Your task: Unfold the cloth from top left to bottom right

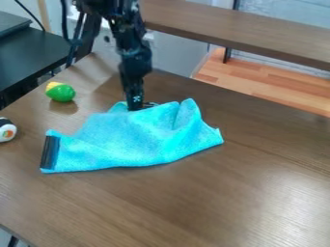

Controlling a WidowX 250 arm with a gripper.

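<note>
On the brown wooden table (226, 202), a turquoise fabric cloth (132, 140) is lying left of centre; a green-and-yellow rounded toy (61, 92) is sitting behind, upper left, and a black-and-white rounded toy (6, 130) at the left edge.

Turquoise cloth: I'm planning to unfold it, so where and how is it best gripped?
Probably at the upper edge of the turquoise cloth, pinched from above at the small fold just picture-left of the gripper: it bunches there, while the lower edge looks nearly flat on the table.

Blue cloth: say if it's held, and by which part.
The gripper is at the far edge of the cloth; whether it holds it cannot be told.
</note>
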